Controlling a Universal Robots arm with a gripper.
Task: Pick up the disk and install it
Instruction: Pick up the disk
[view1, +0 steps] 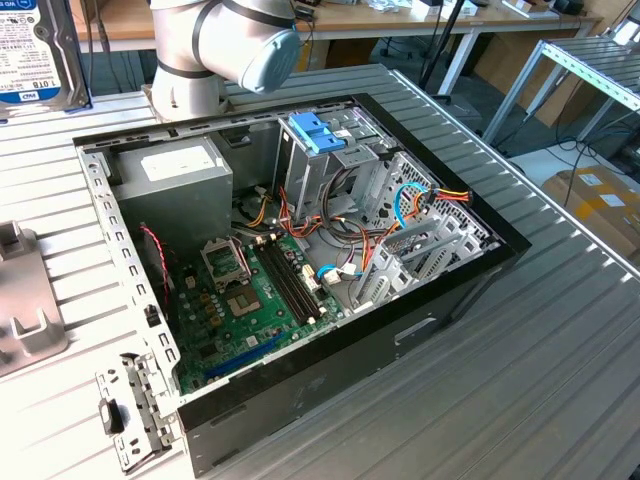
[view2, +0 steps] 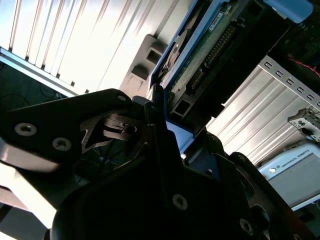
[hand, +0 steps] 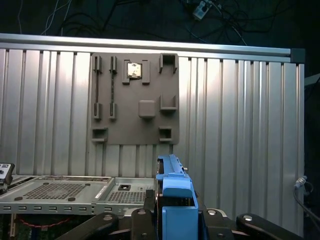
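Case (view1: 330, 380): top open — free way in.
Cables (view1: 375, 238): tangled at 3 o'clock, beside drive cage (view1: 305, 170).
Power box (view1: 185, 180): fills 10 o'clock.

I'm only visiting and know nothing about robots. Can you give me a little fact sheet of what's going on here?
Held: disk in its blue frame, clamped in the gripper
Disk position: up off the table, at the exterior view's left, outside the case
Case: open, circuit board and cables showing
Cage: blue tabs, inside the case
Plate: grey, lying on the table
Install: not yet done
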